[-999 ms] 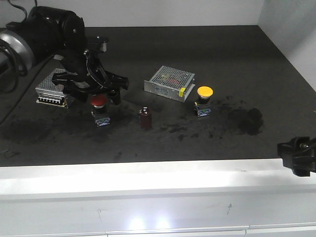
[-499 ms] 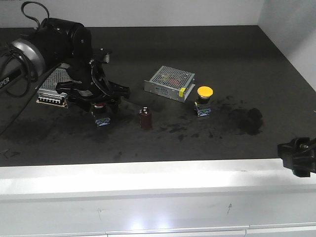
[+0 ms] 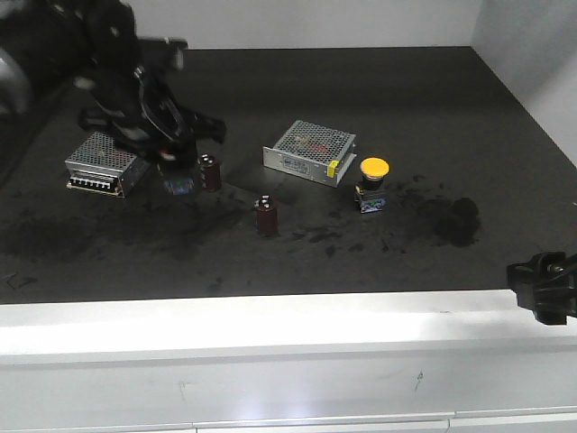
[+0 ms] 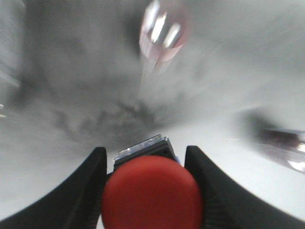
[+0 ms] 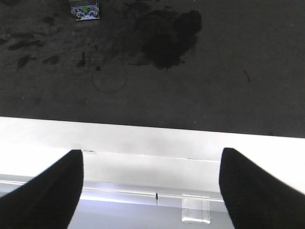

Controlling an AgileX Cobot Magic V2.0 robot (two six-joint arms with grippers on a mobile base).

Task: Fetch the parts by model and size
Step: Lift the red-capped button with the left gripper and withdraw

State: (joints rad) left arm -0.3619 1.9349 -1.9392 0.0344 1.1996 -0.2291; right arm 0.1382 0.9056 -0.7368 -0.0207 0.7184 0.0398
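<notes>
the left gripper (image 4: 145,160) was clamped on the red-capped mushroom-head push-button switch with the blocky dark-and-blue base (image 4: 152,193), its black fingers (image 4: 86,191) pressed to either side of the cap. a second earlier that gripper hung just above the switch, which stood on the dark matte bench (image 3: 406,90). half a second earlier it had dropped over the cap. now the switch's old spot was bare, and its blue base hung under the gripper further back, at about ten o'clock from the nearer dark brown cylindrical capacitor (image 3: 265,216). the wrist view was smeared with motion, so the arm was likely mid-lift. the move had also uncovered a second dark brown capacitor (image 3: 211,173), just beside the held switch at its three o'clock. by my reading the first part was off the bench and only needed carrying away. the yellow-capped push-button switch (image 3: 372,185) stood untouched at three o'clock from the nearer capacitor, just in front of a silver mesh metal box (image 3: 311,149). the right gripper (image 5: 152,191) waited with its fingers spread apart over the bench's white front edge, at about four o'clock, holding nothing
</notes>
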